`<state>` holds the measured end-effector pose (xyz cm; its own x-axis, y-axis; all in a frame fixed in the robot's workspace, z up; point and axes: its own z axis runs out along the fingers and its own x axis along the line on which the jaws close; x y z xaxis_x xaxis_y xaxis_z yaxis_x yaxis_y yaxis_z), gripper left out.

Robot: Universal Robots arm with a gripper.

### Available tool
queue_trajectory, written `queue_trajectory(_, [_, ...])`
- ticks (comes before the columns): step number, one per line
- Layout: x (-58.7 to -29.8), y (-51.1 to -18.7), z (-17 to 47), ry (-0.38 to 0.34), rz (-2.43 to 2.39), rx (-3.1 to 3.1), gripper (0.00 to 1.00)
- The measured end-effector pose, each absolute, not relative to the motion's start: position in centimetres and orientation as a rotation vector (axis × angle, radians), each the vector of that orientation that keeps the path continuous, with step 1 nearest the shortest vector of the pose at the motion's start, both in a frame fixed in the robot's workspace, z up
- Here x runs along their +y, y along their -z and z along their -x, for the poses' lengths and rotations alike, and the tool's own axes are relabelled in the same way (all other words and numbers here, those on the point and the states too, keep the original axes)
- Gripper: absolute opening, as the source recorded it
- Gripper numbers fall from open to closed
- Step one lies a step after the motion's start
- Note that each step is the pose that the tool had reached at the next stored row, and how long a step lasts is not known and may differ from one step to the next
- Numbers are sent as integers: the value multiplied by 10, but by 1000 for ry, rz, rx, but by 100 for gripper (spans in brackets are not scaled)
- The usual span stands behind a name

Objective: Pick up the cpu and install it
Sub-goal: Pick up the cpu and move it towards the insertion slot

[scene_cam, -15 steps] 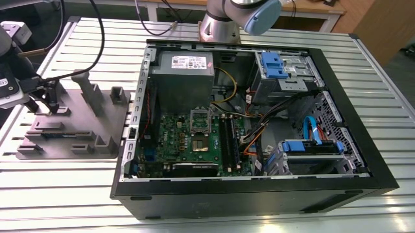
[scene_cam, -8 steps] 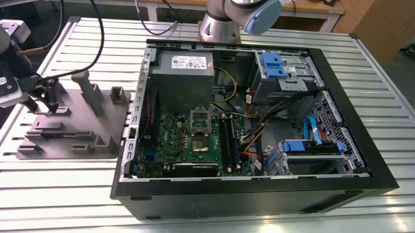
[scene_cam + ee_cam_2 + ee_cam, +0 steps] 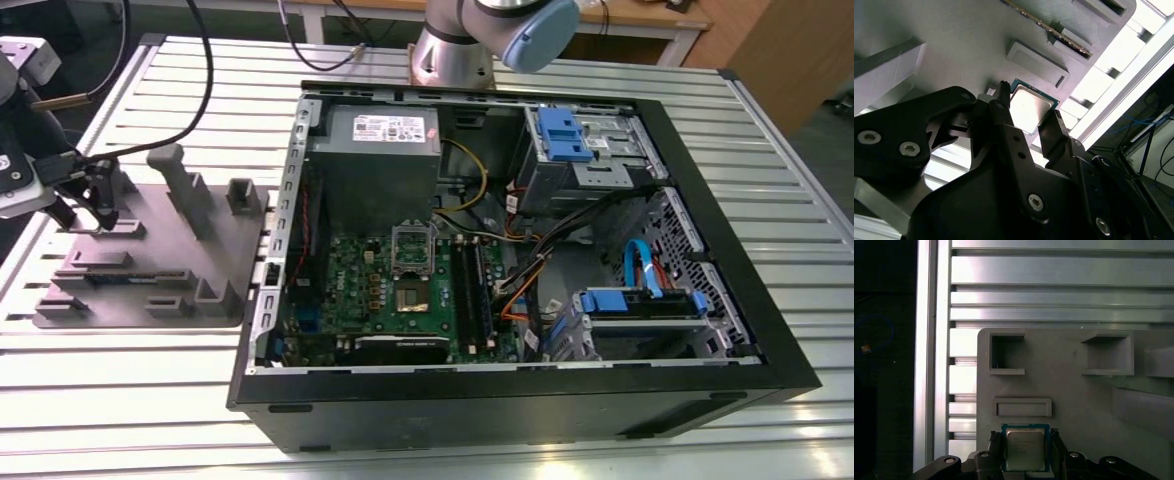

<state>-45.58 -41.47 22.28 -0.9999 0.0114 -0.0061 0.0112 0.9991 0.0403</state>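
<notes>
**Q:** Where is the part you were sent for?

**Me:** The small flat square cpu with the silver-grey metal top [image 3: 1025, 452] lies directly between the tips of my black two-fingered gripper [image 3: 1025, 440]. I am over the big grey plastic tray with upright posts [image 3: 147, 250], at its end on the exterior view's left.

**Q:** Have you got hold of it?

**Me:** I judge that I have. My fingers [image 3: 995, 446] sit against two opposite edges of the cpu, one on each side. I can see no gap there in the first wrist view, and my jaws stand only as wide as the cpu itself. Whether it is clear of the tray, I cannot tell.

**Q:** How does it lie in your grasp?

**Me:** It lies flat, with its metal top facing my wrist. It is square, so it has no long axis. Its sides run in line with my fingers and it looks centred between them.

**Q:** And the machine?

**Me:** The green motherboard [image 3: 387, 300] sits inside the open black computer case [image 3: 534, 410]. It is well apart from me, towards the exterior view's right.
</notes>
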Motion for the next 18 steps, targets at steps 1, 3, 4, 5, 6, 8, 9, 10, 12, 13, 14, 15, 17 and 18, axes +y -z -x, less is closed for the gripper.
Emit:
queue_trajectory(1, [-415,-223,456,-63,-18,3135,47])
queue_trajectory(3, [-415,-223,456,-63,-18,3135,47])
queue_trajectory(4, [-415,-223,456,-63,-18,3135,47])
queue_trajectory(5, [-415,-223,456,-63,-18,3135,47])
queue_trajectory(6, [-415,-224,456,-63,-18,3135,47])
queue_trajectory(8, [-415,-224,456,-63,-18,3135,47])
queue_trajectory(9, [-415,-224,456,-62,-18,3134,47])
queue_trajectory(10, [-415,-224,456,-61,-18,3135,47])
queue_trajectory(12, [-415,-224,456,-60,-17,3135,47])
queue_trajectory(13, [-415,-224,456,-60,-18,3135,47])
queue_trajectory(14, [-415,-225,456,-59,-18,3135,47])
queue_trajectory(15, [-415,-225,456,-59,-18,3135,47])
queue_trajectory(17, [-415,-226,456,-59,-18,3135,47])
queue_trajectory(18, [-415,-227,456,-59,-18,3135,47])
